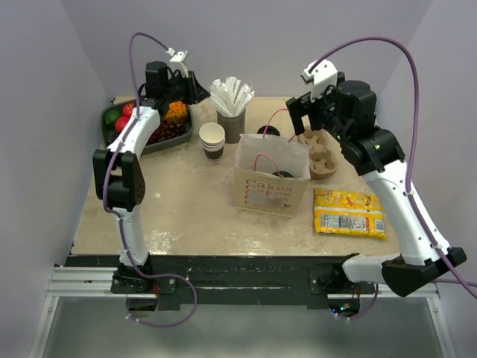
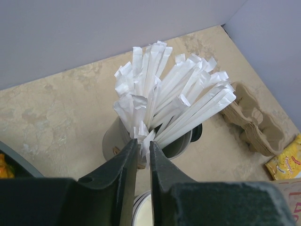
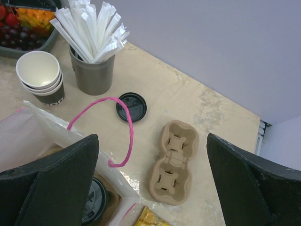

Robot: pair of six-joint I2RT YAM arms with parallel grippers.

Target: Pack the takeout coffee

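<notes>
The takeout coffee, a brown cup with a black lid (image 3: 96, 200), stands inside the white paper bag (image 1: 270, 186) with pink handles at the table's middle. Its lid also shows in the top view (image 1: 282, 174). My right gripper (image 3: 151, 141) is wide open and empty, held above the table behind the bag and over the cardboard cup carrier (image 3: 171, 162); in the top view it is at the back right (image 1: 313, 123). My left gripper (image 2: 143, 143) is at the back by the grey holder of white straws (image 2: 164, 94), with its jaws nearly closed and still closing.
A loose black lid (image 3: 131, 107) lies between the straw holder and the carrier. A stack of white-rimmed cups (image 1: 212, 139) stands left of the bag. A fruit tray (image 1: 112, 134) is at the back left. A yellow snack packet (image 1: 349, 212) lies right of the bag.
</notes>
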